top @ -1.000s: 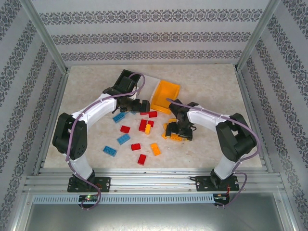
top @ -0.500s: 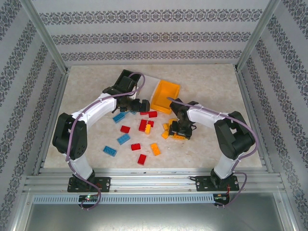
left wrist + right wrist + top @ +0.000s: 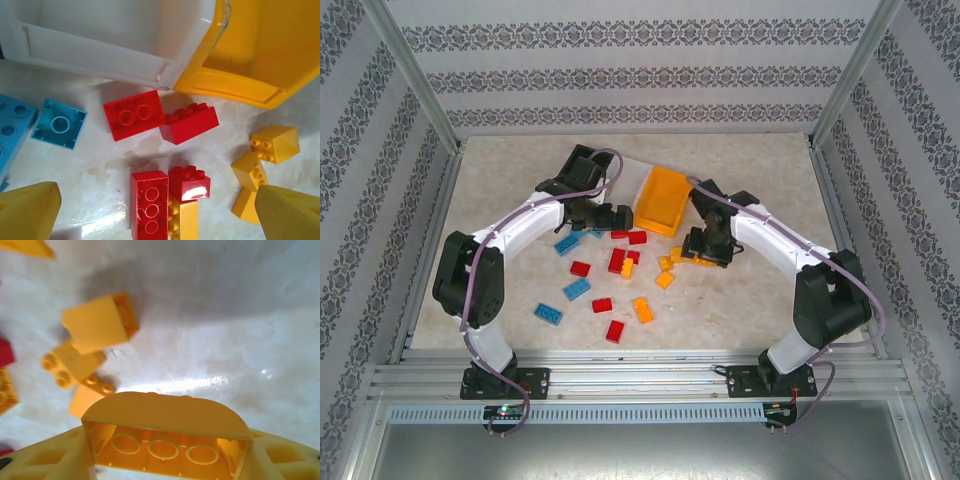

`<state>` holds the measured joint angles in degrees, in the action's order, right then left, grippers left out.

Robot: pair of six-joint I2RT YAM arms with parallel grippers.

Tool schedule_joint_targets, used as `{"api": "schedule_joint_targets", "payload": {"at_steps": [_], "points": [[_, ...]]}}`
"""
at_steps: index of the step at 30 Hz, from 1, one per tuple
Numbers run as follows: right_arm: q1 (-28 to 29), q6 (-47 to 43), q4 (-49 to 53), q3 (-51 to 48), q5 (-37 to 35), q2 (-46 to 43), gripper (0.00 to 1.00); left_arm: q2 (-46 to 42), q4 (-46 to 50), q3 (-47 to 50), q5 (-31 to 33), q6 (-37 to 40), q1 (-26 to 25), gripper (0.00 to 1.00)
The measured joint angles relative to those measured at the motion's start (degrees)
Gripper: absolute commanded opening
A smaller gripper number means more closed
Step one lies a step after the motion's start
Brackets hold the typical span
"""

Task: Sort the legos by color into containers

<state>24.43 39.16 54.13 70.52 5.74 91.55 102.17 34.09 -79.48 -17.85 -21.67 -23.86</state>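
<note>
The right claw (image 3: 165, 450) is clamped on a yellow brick (image 3: 165, 422) just near and right of the orange bin (image 3: 663, 200), while the left claw (image 3: 157, 215) hangs with its fingers wide apart over red bricks (image 3: 134, 114) near the white bin (image 3: 100, 35), with loose bricks (image 3: 613, 331) spread on the table (image 3: 760, 290).

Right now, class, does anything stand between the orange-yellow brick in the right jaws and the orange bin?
A loose orange-yellow brick does. The orange-yellow brick sits clamped in the right jaws, just right of the orange bin. In the top view, the loose brick lies between them.
</note>
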Motion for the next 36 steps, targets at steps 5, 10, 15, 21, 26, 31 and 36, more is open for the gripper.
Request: {"api": "schedule_joint_targets", "payload": {"at_steps": [5,10,15,21,26,31,36], "points": [[-1.0,-2.4,3.1,9.0,-0.8,0.0,0.54,1.2,-0.7,-0.9,-1.3,-0.8,0.4,1.0],[-1.8,-4.1,4.9,16.3,-1.0,1.3,0.54,2.7,-0.7,-3.1,-2.1,-0.9,1.1,1.0],[-2.2,-5.2,5.5,22.8,-0.6,6.7,0.54,3.2,-0.7,-4.2,-2.7,-0.9,1.7,1.0],[-2.2,-6.5,6.1,32.2,1.0,15.8,0.54,2.6,-0.7,-3.7,-2.5,-0.9,2.8,1.0],[-2.2,-7.5,7.4,40.3,2.2,23.3,0.54,-3.1,-0.6,2.1,-1.8,-1.0,5.0,1.0],[-2.2,-8.6,9.5,49.8,2.7,32.0,0.54,-7.2,-0.6,5.6,-1.3,-1.1,7.7,1.0],[-2.4,-9.7,12.9,62.0,2.7,41.5,0.55,-8.9,-0.3,6.9,-1.4,-1.0,9.3,1.0]]}}
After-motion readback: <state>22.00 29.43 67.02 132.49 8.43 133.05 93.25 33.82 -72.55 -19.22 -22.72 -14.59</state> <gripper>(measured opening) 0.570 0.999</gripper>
